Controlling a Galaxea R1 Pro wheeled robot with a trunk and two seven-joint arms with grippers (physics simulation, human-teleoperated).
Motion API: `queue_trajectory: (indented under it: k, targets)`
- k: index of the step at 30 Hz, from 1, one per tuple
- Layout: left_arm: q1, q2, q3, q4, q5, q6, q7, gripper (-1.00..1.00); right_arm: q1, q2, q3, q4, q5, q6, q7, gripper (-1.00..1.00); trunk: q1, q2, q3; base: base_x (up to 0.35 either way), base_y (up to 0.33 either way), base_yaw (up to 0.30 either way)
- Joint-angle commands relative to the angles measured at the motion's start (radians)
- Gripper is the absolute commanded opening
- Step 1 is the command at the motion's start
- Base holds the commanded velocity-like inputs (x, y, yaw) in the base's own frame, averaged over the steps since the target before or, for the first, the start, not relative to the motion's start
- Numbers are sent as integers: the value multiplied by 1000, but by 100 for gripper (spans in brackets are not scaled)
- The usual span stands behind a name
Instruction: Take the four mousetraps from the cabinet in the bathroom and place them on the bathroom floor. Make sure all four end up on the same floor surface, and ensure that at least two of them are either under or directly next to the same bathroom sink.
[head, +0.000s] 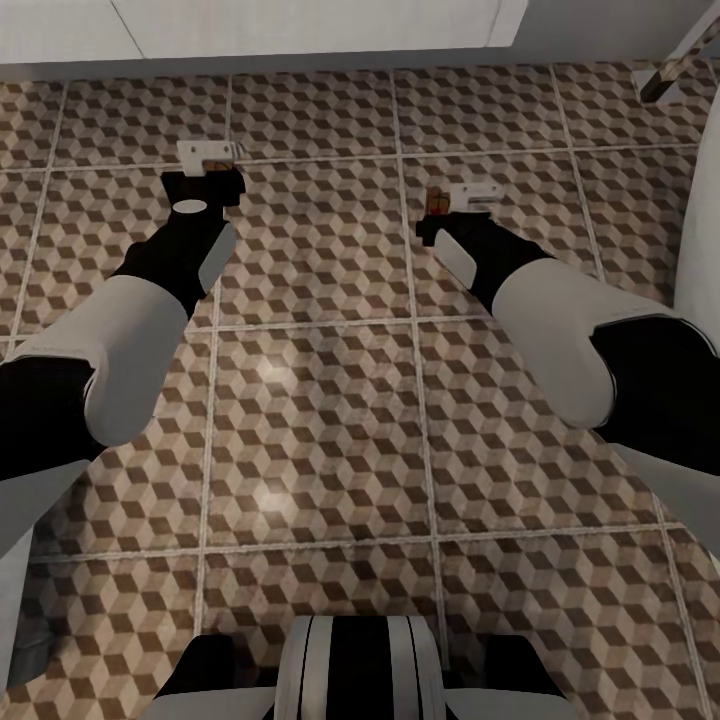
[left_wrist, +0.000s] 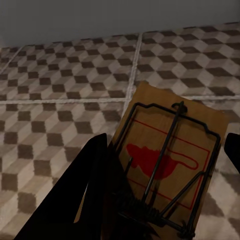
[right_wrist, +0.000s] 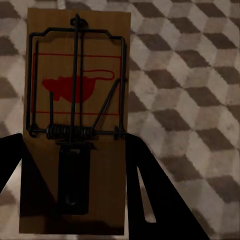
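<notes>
Both arms stretched low over patterned floor tiles (head: 320, 420). Left gripper (head: 207, 170) clamped on a mousetrap (left_wrist: 167, 162), right gripper (head: 452, 205) clamped on another mousetrap (right_wrist: 77, 95). Beyond, white unit (head: 260, 25) along wall.

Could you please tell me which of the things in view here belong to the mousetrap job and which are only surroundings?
Belonging to the job:
- mousetrap in the left gripper, seen close up
- mousetrap in the right gripper, seen close up
- bathroom floor, where they are to be placed

Only surroundings:
- white unit along the far wall
- white curved fixture at the robot's right
</notes>
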Motion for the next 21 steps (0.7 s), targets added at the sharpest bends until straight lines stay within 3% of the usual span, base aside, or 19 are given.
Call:
queue_trajectory:
  k: [1,21]
  targets:
    - [-1,0,-4,0,-7,4,7,-100,0,0,9,5,-13,3,-6,-100,0,0,0,35,0,0]
    - [-1,1,-5,0,-8,-5,6,-100,0,0,10,13,-13,1,-5,-100,0,0,0,73,0,0]
